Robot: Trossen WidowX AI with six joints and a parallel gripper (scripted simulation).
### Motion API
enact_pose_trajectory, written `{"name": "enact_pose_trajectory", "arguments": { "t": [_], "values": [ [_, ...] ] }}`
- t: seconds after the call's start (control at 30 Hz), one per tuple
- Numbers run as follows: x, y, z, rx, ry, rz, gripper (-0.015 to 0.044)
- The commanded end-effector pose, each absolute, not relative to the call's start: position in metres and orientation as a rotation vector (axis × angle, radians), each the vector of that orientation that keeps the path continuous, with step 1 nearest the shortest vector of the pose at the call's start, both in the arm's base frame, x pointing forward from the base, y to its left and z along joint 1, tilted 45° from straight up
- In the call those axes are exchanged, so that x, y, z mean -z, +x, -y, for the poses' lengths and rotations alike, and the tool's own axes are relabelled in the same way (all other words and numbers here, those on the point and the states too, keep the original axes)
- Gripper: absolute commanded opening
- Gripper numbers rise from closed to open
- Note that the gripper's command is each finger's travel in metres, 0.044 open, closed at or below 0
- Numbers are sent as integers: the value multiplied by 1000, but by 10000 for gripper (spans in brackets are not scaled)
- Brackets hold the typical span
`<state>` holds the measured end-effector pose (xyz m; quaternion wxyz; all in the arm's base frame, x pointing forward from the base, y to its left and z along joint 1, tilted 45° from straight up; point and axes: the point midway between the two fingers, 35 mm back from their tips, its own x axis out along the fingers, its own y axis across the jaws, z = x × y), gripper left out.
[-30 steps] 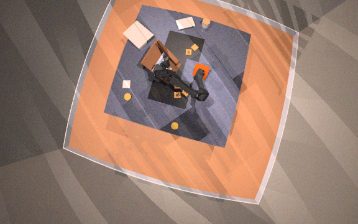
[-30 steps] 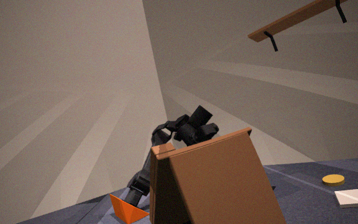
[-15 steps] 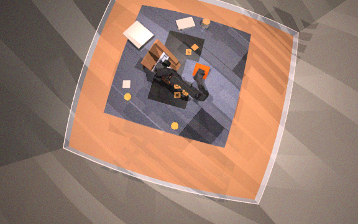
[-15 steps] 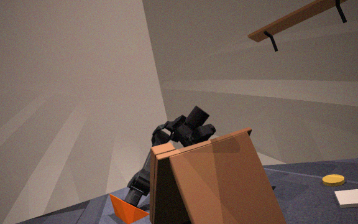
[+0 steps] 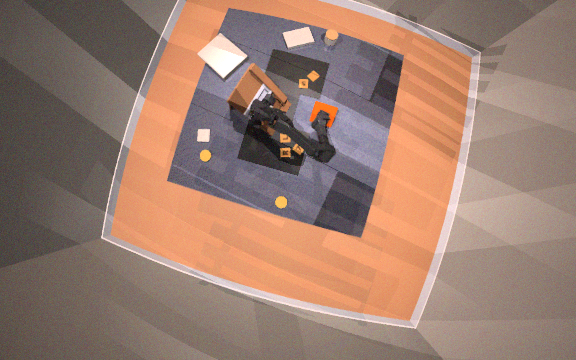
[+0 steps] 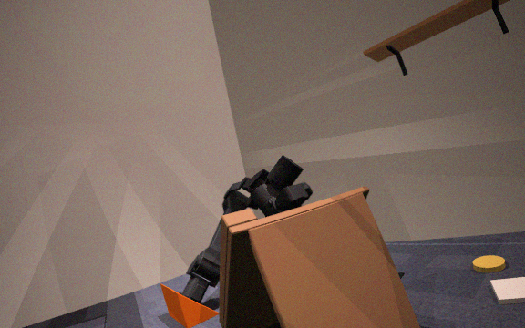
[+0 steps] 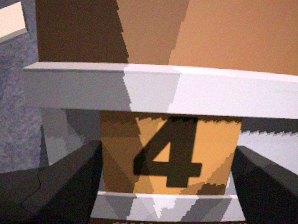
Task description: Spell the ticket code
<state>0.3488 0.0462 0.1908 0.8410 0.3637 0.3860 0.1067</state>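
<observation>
My gripper (image 7: 168, 153) (image 5: 264, 107) is shut on an orange letter tile marked "4" (image 7: 169, 152). The tile sits between the rail's upper white bar (image 7: 200, 91) and lower white bar (image 7: 133, 205), against the face of the slanted brown board (image 7: 200, 10) (image 5: 248, 87) (image 6: 322, 264). In the exterior view the board hides my fingers and only the wrist (image 6: 276, 189) shows above its top edge. Three more orange tiles (image 5: 285, 138) (image 5: 298, 149) (image 5: 285, 153) lie on a dark mat (image 5: 258, 152) under my arm. Two others (image 5: 313, 75) (image 5: 303, 83) lie on a second dark mat (image 5: 288, 62).
Two white cards (image 5: 222, 55) (image 5: 298, 37) lie behind the board; their print is too small to read. A small cylinder (image 5: 331, 37), a white square (image 5: 203, 135) (image 6: 519, 289) and yellow discs (image 5: 205, 155) (image 5: 281, 202) (image 6: 488, 263) lie around. The arm stands on an orange base (image 5: 329, 107) (image 6: 185, 310).
</observation>
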Motion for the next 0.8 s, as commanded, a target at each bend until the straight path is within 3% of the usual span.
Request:
{"name": "enact_pose_trajectory", "arguments": {
  "t": [0.0, 0.77],
  "values": [
    [-186, 347, -44, -227, 769, -822, 0],
    [-174, 346, -32, -226, 768, -822, 0]
  ]
}}
